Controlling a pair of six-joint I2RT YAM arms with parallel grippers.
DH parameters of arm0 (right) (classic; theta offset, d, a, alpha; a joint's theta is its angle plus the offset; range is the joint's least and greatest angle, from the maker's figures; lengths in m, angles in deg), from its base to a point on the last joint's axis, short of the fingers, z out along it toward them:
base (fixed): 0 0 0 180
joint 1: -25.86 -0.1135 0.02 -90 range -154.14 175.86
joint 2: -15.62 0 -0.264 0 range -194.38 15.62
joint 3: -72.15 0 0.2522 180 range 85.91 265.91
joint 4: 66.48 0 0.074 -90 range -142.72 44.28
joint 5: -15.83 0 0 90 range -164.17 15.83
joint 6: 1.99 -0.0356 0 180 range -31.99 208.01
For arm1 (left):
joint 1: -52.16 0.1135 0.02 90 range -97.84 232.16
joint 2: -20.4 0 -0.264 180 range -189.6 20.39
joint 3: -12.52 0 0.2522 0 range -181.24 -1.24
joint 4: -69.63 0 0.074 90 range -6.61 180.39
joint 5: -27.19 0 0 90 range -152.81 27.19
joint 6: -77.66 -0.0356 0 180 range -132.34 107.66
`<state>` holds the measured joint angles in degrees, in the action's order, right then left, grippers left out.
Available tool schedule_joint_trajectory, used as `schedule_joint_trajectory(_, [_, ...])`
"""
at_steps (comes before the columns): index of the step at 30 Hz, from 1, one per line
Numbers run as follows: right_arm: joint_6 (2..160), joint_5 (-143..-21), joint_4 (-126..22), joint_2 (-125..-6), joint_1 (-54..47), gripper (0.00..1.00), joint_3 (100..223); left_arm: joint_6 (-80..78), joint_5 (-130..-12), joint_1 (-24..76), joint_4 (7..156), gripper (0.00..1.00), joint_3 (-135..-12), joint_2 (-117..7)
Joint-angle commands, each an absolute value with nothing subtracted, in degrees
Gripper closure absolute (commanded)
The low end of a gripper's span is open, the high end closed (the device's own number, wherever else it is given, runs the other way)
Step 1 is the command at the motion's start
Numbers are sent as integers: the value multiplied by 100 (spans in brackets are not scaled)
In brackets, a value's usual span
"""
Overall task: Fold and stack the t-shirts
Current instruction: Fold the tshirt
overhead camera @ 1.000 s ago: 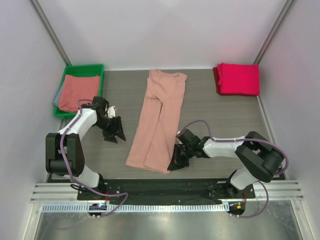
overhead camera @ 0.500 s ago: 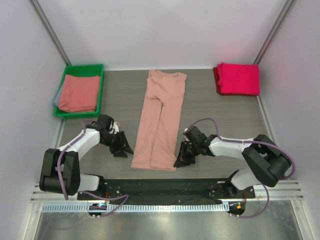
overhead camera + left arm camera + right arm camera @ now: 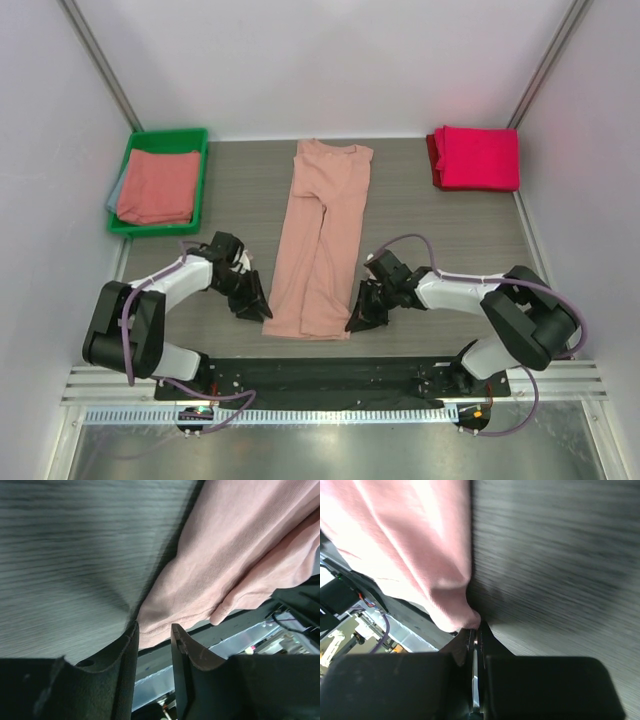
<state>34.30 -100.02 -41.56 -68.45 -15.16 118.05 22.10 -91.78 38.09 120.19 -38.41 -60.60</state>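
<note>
A salmon-pink t-shirt [image 3: 320, 230], folded into a long strip, lies down the middle of the table. My left gripper [image 3: 258, 308] sits low at its near-left corner. In the left wrist view the jaws [image 3: 154, 630] stand apart, with the hem of the shirt [image 3: 225, 555] just at their tips. My right gripper [image 3: 358, 318] is at the near-right corner. In the right wrist view it [image 3: 476, 627] is shut on a pinch of the pink cloth [image 3: 410, 540]. A folded magenta t-shirt [image 3: 478, 158] lies at the far right.
A green bin [image 3: 165, 133] at the far left holds folded salmon and grey shirts [image 3: 158, 185]. The black base rail [image 3: 330, 375] runs along the near edge, just behind both grippers. White walls close in the table on three sides.
My left gripper has swung from beside the bin down to the shirt's near-left corner, and its jaws have narrowed. The right gripper kept its grip and shifted slightly, straightening the near hem.
</note>
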Motion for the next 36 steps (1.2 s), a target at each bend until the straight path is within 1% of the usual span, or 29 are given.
schedule_joint_trajectory(1, [3405,-9984,-4323,-6910,-1484,99,12133,2317,-9067,3555,12101,67,-3860,-6073])
schedule_joint_trajectory(5, [3396,-9975,-4332,-6998,-1475,98,12204,2370,-9014,3396,12092,67,-3816,-6055])
schedule_joint_trajectory(15, [3378,-10036,-4332,-7095,-1484,99,12309,2370,-8654,3387,12338,69,-3921,-6178])
schedule_joint_trajectory(20, [3361,-10037,-4367,-7130,-1484,98,12309,2370,-8654,3387,12347,69,-3913,-6222])
schedule_joint_trajectory(26, [3387,-10063,-4358,-7148,-1457,98,12292,2344,-8540,3370,12531,71,-4000,-5968])
schedule_joint_trajectory(29, [3387,-10063,-4367,-7165,-1466,99,12283,2343,-8443,3370,12567,69,-4018,-5853])
schedule_joint_trajectory(36, [3387,-10054,-4411,-7253,-1466,99,12327,2422,-8363,3247,12497,61,-3957,-5818])
